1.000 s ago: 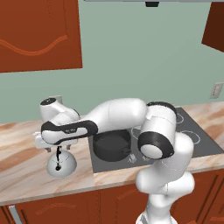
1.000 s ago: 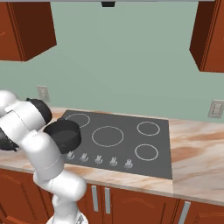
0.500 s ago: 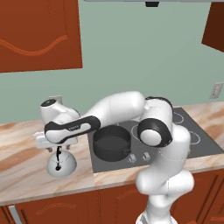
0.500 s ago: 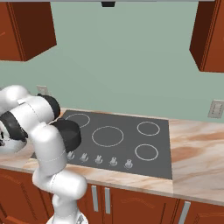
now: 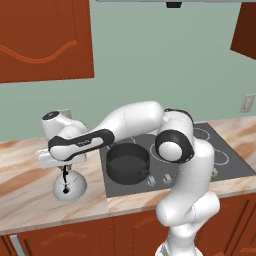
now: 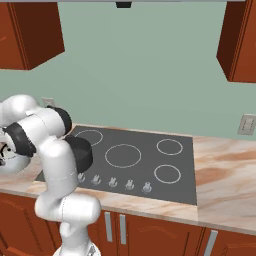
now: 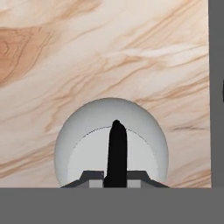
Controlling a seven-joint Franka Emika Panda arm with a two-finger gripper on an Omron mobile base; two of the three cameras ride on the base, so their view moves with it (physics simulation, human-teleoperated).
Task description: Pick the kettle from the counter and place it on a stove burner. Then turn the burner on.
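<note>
One kettle sits on the counter, just off the left edge of the stove, at about 9 o'clock from the dark pot. Its silver dome rests flat on the marble; the thin black handle stands upright from the top.

The arm reaches leftward across the cooktop, and the gripper hangs directly over the kettle, pointing straight down. In the hand view the kettle appears as a pale round dome on the veined counter, with the black handle running up from 6 o'clock toward the centre, edge-on between the finger tips. The jaws are drawn in tight and clamped on that handle. The kettle base appears to sit on the counter.

The pot sits on the stove's near-left burner, touching nothing else I can make out. In the right base view the stove shows white ring markings at its other positions, and a row of small grey knobs lines the front edge at 6 o'clock. The pot is partly hidden there behind the arm's white links.
</note>
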